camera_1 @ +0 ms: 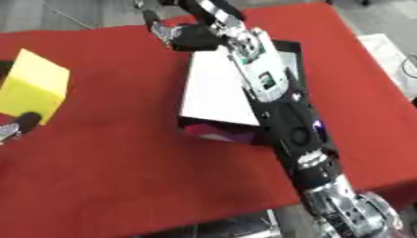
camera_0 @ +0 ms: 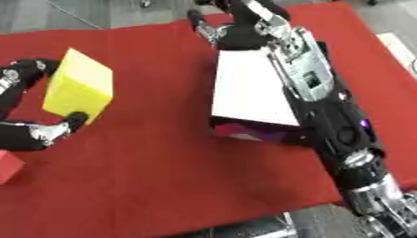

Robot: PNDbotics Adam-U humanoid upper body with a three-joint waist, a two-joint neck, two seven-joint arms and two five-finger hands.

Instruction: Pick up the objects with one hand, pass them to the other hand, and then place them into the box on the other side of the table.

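Yellow block [camera_0: 78, 87] sits gripped between left robot hand [camera_0: 36, 132] fingers.

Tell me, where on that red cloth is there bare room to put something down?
The widest bare stretch of the red cloth runs along the near edge, between the yellow block in the left hand and the white-lidded box. The strip between block and box is bare too. The right arm crowds the box's side.

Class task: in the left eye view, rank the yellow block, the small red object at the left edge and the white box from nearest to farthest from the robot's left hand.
1. Yellow block: inside the left hand's grasp, far left.
2. Small red object: left edge, just below that hand.
3. White box: centre-right, under the right arm.
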